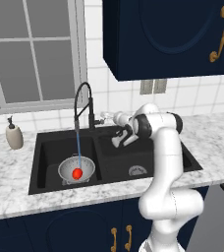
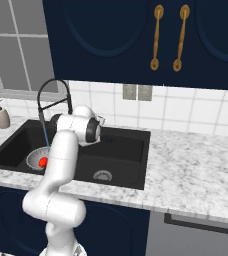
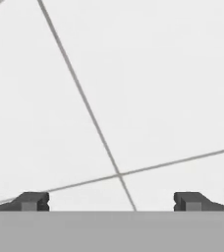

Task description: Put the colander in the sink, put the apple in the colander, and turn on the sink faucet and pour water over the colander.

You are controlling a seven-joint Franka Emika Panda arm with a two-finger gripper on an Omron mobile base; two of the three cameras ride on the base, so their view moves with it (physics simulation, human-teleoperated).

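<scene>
One soap bottle (image 1: 14,136) stands at the far left on the counter (image 1: 11,167), beside the sink (image 1: 45,142). The sink is a single black unit with two basins, split by a centre divider, and a silver drain (image 1: 137,171) shows in the right basin. One colander (image 1: 67,167) sits in the left basin, and one red apple (image 1: 77,173) lies inside it. One black gooseneck sink faucet (image 1: 82,101) rises behind the divider, its spout arching over the left basin; a thin blue stream of water (image 1: 78,145) runs from the spout straight down onto the apple in the colander.

Just right of the faucet base, the gripper (image 1: 104,117) points at the back wall above the rear edge of the sink, near the faucet's small silver lever; its two fingers stand wide apart with nothing between them. In the hand view the two dark fingertips (image 3: 34,201) are spread against plain white wall tiles (image 3: 158,88). The white arm crosses in front of the right basin and hides part of it.

The counter is grey-veined white marble over dark blue cabinet doors with two brass handles (image 1: 121,238). A window (image 1: 30,49) fills the wall at the left, a dark blue upper cabinet (image 1: 168,34) hangs at the right, and a double wall outlet (image 1: 153,86) sits beneath it
</scene>
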